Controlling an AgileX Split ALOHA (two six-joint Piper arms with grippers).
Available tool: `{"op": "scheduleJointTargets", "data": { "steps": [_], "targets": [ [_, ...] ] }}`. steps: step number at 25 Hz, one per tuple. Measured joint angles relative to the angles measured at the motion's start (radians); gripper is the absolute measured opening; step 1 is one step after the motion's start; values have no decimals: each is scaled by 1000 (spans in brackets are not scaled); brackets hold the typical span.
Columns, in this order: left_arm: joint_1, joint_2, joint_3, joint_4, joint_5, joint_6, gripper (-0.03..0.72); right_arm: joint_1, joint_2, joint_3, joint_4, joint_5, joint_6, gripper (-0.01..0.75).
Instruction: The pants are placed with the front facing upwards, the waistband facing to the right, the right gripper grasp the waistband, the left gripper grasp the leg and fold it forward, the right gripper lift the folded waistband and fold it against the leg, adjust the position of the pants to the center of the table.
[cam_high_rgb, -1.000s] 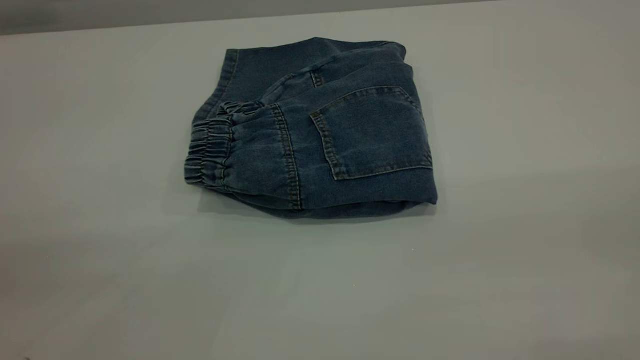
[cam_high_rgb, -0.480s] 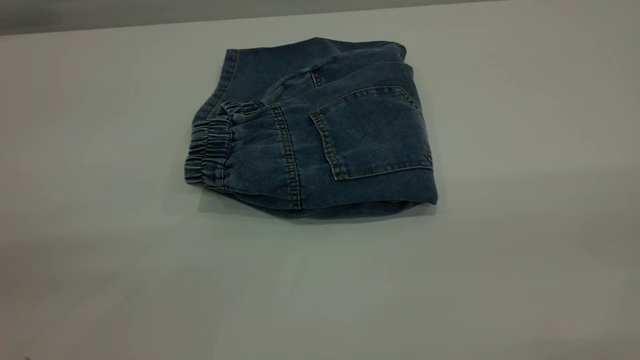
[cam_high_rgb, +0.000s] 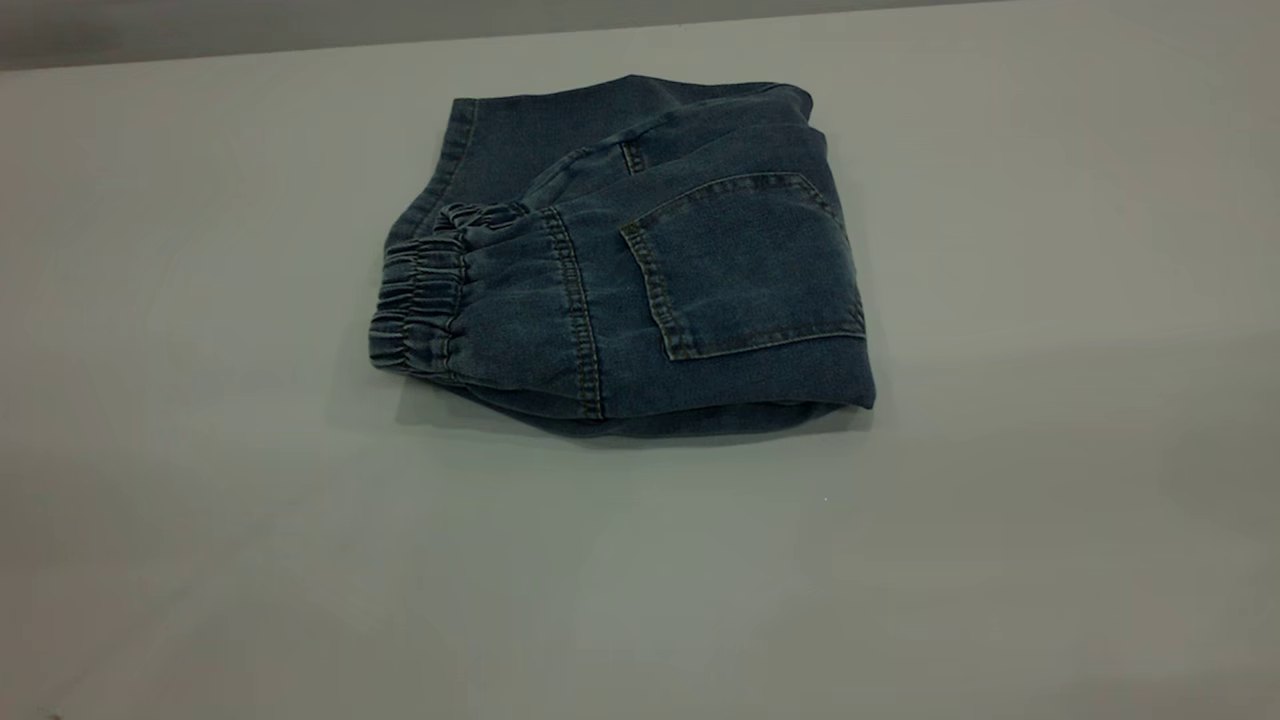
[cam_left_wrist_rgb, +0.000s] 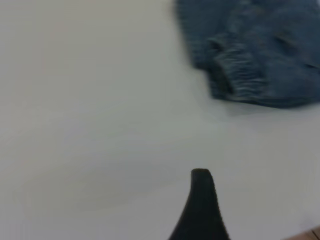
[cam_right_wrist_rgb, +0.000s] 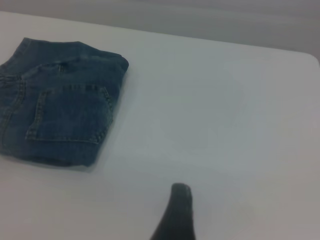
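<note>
The blue denim pants (cam_high_rgb: 650, 280) lie folded into a compact bundle near the middle of the table (cam_high_rgb: 900, 560), a patch pocket on top. Their gathered waistband (cam_high_rgb: 415, 310) lies at the bundle's left end, over the leg layer. Neither gripper shows in the exterior view. In the left wrist view the left gripper (cam_left_wrist_rgb: 248, 205) hovers over bare table well away from the waistband (cam_left_wrist_rgb: 240, 82); only one black finger (cam_left_wrist_rgb: 201, 210) shows, with nothing held. The right gripper (cam_right_wrist_rgb: 225, 210) is likewise off the pants (cam_right_wrist_rgb: 60, 120), showing one finger (cam_right_wrist_rgb: 177, 215) and open space beside it.
The table's far edge (cam_high_rgb: 640, 25) runs behind the pants. In the right wrist view a rounded table corner (cam_right_wrist_rgb: 310, 57) appears. Bare tabletop surrounds the bundle on all sides.
</note>
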Motion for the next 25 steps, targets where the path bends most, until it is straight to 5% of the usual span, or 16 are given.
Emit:
{"op": "scheduleJointTargets", "data": {
  "steps": [5,9,25],
  "targets": [
    [204,0,0,0,0,0,517,24,0,0,0,0,0,591],
    [282,-48,0,0,1,0,517,24,0,0,0,0,-1,591],
    [287,-116,0,4,1,0,517,23,0,0,0,0,1,591]
  ]
}}
